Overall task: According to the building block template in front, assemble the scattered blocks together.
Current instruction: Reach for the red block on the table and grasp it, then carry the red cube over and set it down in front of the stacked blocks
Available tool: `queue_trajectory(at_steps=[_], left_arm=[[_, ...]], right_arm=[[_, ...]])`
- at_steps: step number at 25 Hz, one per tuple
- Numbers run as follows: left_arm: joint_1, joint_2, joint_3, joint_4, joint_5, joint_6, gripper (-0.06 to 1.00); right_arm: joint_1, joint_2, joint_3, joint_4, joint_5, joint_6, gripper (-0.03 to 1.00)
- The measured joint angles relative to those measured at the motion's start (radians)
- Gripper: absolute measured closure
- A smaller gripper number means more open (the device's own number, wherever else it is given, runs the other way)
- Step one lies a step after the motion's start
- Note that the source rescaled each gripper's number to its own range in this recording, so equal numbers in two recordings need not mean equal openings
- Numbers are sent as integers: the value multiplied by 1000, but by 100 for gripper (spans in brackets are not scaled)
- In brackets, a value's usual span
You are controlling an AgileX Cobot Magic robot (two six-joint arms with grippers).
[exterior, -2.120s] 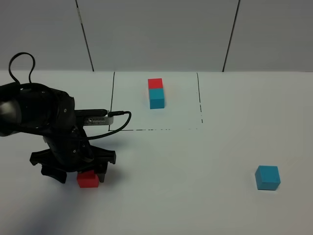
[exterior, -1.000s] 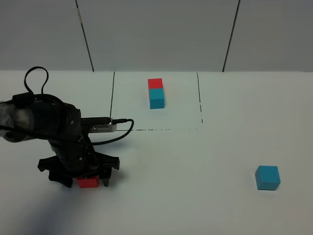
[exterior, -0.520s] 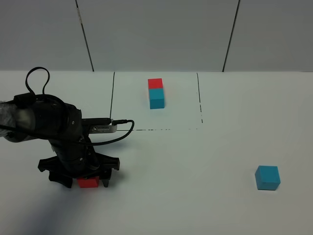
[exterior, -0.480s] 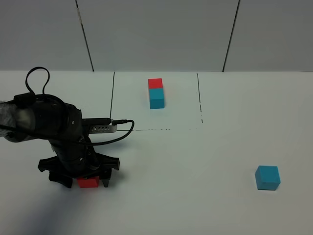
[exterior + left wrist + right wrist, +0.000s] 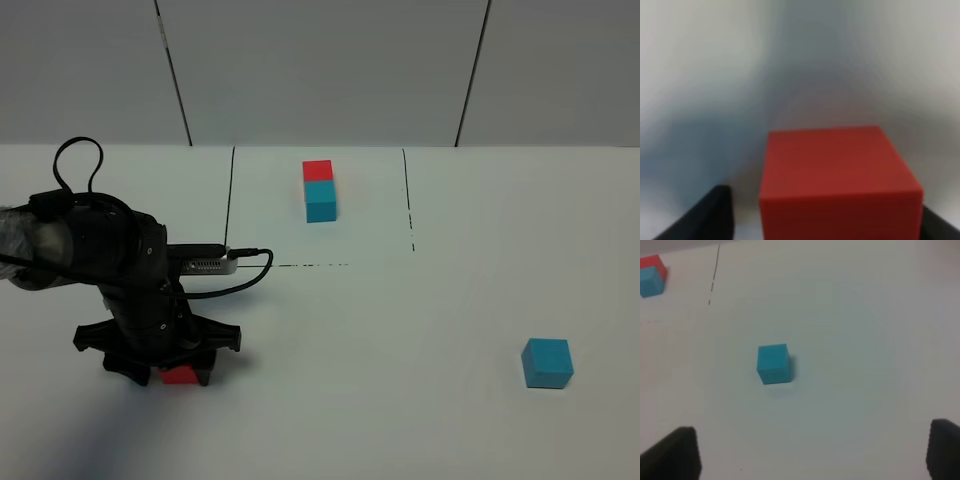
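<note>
The red cube (image 5: 180, 375) of the scattered blocks lies on the white table at the near left. My left gripper (image 5: 177, 372) is down over it with a finger on each side. In the left wrist view the red cube (image 5: 840, 180) fills the space between the fingers (image 5: 715, 212): one finger touches it and a thin strip of table shows beside the other. The loose blue cube (image 5: 547, 362) lies at the near right, and in the right wrist view this blue cube (image 5: 773, 363) sits ahead of my open, empty right gripper (image 5: 812, 455). The building block template (image 5: 320, 190) stands at the back.
Thin black lines (image 5: 405, 200) frame the template's patch of table. A grey panelled wall (image 5: 320, 70) rises behind the table. The left arm's cable (image 5: 245, 265) loops out toward the frame's near line.
The left gripper's fingers have drawn in toward the red cube. The cube, the blue cube and the template have stayed put.
</note>
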Motion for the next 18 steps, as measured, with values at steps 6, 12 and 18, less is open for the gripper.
queue_trajectory(at_steps=[6, 12, 18], left_arm=[[0, 0, 0, 1, 8, 0, 94], [0, 0, 0, 1, 9, 0, 94], [0, 0, -1, 1, 17, 0, 94]], right_arm=[[0, 0, 0, 0, 0, 0, 16], [0, 0, 0, 0, 0, 0, 16], [0, 0, 0, 0, 0, 0, 16]])
